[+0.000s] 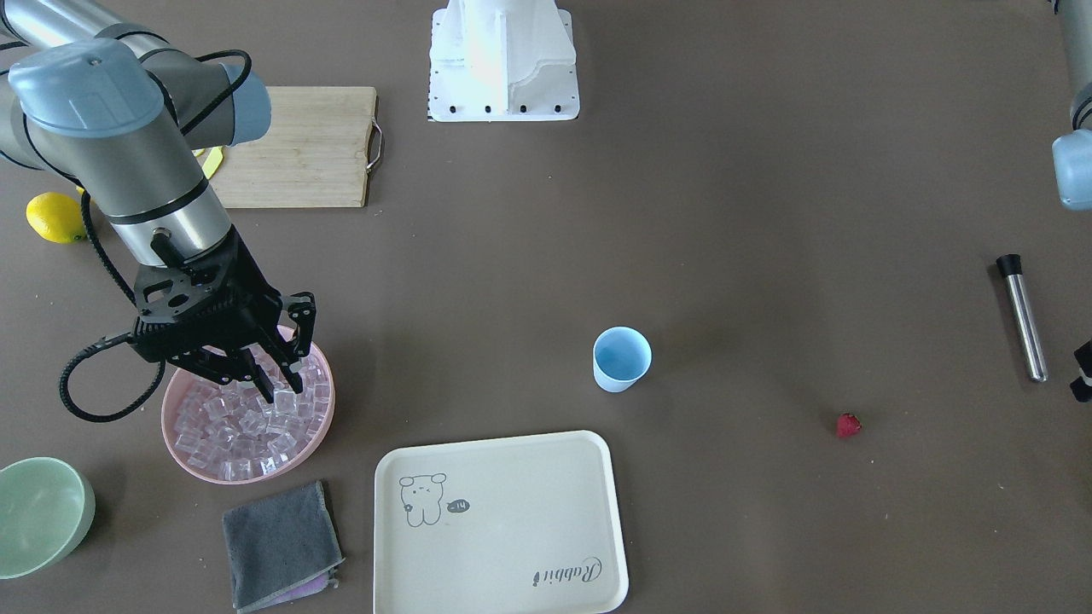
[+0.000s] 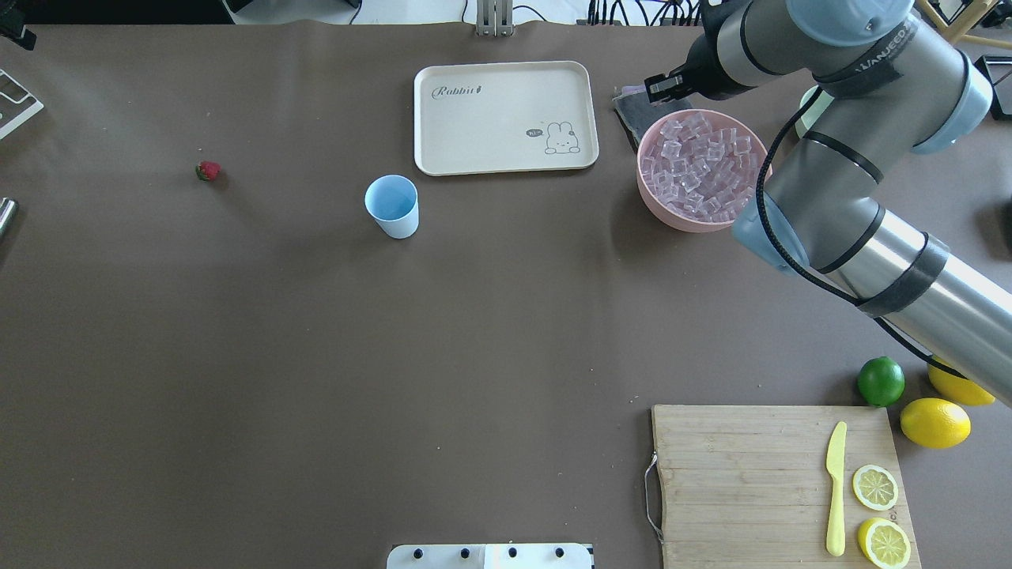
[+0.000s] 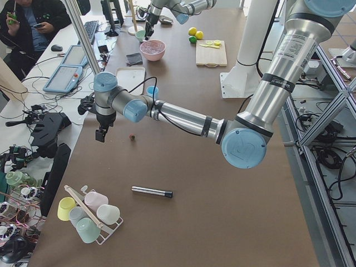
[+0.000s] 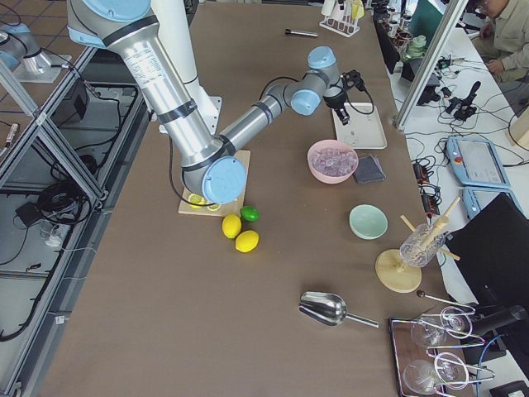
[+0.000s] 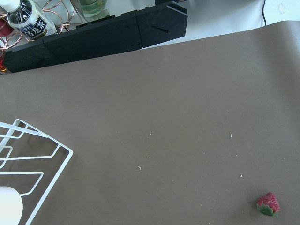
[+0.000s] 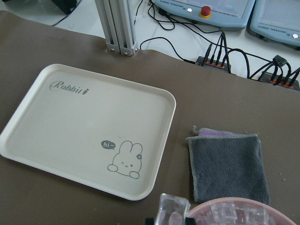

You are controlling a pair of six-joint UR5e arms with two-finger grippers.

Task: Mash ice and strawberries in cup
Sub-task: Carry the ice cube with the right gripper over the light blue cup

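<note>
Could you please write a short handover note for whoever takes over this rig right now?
Right gripper: above the pink bowl, fingers shut on one ice cube.
Left gripper: hangs over the table near the strawberry; it is open.
Cup: upright in mid-table, empty.
Ice: the remainder is piled in the pink bowl.
Done: one cube gripped.
Left: ice into the cup, strawberry into the cup, then mashing. The metal rod lying on the table is probably the masher.
</note>
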